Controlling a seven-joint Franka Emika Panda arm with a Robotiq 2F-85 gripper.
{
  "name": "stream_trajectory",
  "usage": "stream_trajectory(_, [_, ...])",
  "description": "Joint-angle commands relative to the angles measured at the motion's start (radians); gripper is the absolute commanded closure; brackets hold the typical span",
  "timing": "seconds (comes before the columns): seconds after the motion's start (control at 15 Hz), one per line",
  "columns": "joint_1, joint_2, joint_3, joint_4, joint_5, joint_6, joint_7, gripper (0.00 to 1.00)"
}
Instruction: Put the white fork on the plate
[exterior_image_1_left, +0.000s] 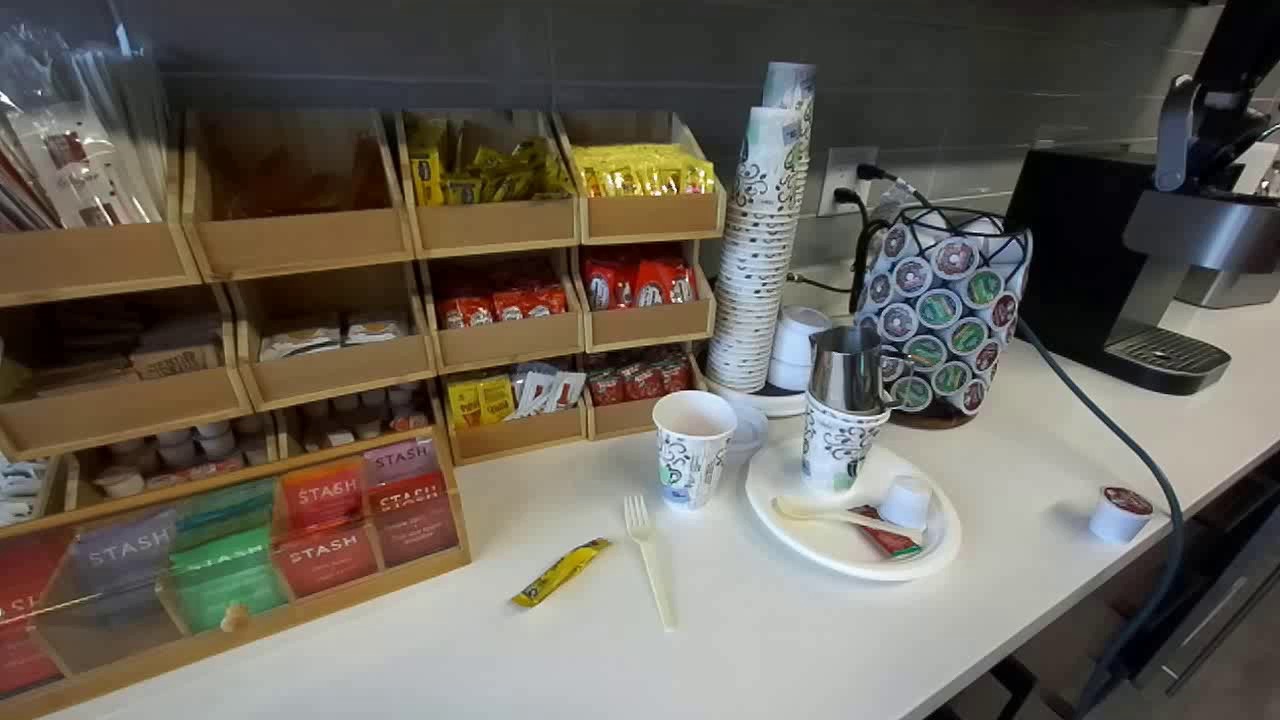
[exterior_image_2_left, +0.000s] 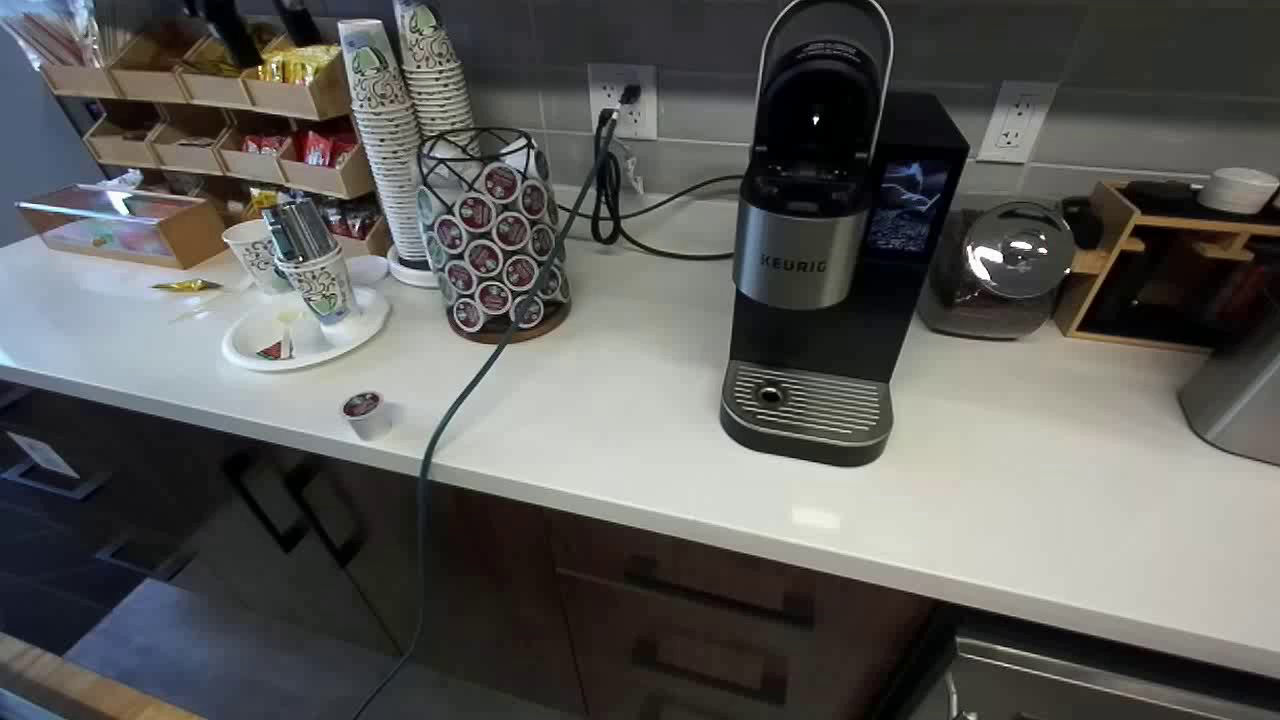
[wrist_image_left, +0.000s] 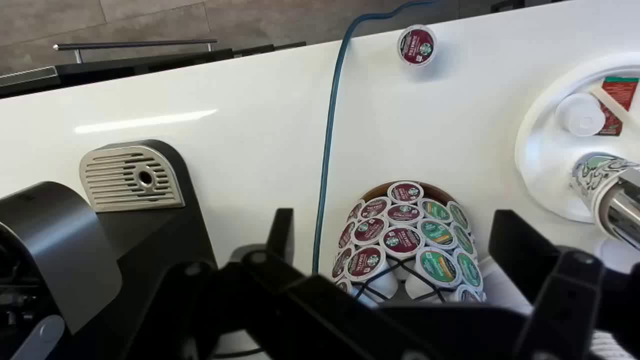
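Your claw (wrist_image_left: 392, 235) stands spread: the white fork (exterior_image_1_left: 654, 573) should lie past the plate (wrist_image_left: 542, 160), toward wrist-view two o'clock.

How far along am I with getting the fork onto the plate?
Done: nothing visible; the fork lies on the counter beside the yellow packet, off the plate.
In hand: nothing; in the wrist view the gripper stands open and holds nothing.
Left: everything, so reach the fork, grasp it, carry it over and lay it on the plate.
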Motion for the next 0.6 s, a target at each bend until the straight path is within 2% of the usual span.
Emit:
stream_trajectory(0.0, [0.02,0.001,-0.017,0.002,-0.005,-0.004,0.004,0.0])
stream_trajectory(0.33, [0.02,0.001,-0.017,0.002,-0.005,-0.004,0.004,0.0])
stream_trajectory(0.53, [0.087,-0.042,-0.011,-0.066,0.116,0.061,-0.083,0.0])
